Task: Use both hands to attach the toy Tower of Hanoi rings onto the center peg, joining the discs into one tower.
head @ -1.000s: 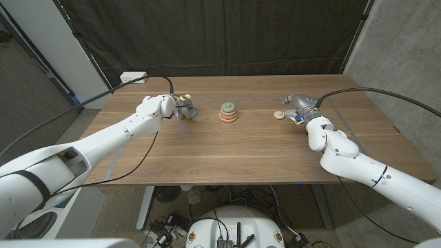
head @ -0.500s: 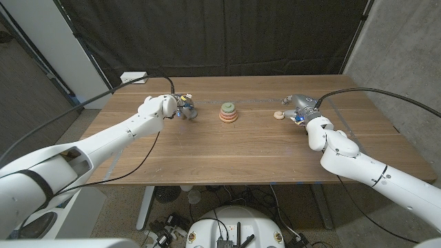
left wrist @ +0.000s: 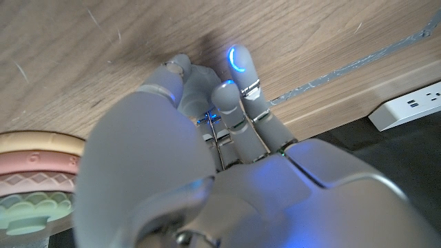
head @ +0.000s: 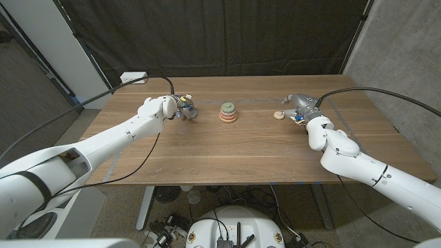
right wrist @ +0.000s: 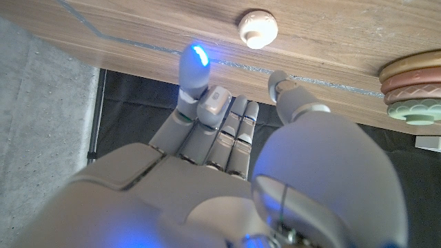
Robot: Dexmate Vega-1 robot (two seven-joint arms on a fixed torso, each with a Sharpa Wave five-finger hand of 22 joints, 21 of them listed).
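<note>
Black curtains hang behind a wooden table point(head: 234, 148), and a white power strip point(head: 134, 78) lies at its far left corner. Near the table's far middle stands the stack of rings point(head: 228, 112), with tan and pink discs at the bottom and a green one on top around the center peg. A small cream cap point(head: 278, 116) lies on the wood to the right of the stack, well apart from it. The left arm reaches in from the lower left corner, stretched long across the table, and the left hand point(head: 180, 108) sits just to the left of the stack without touching it. In the left wrist view its fingers point(left wrist: 238, 96) point at the tabletop, held close together and partly curled, with one tip glowing blue, and the thumb bends in beside them; whether anything is held inside cannot be told from these views. The right arm comes in from the lower right with its elbow bent, and the right hand point(head: 300, 109) hovers just beside the cream cap, on the side away from the stack. In the right wrist view its fingers point(right wrist: 207, 110) are loosely bent and spread apart from the thumb, holding nothing, and the cap point(right wrist: 258, 28) lies on the wood beyond the fingertips.
</note>
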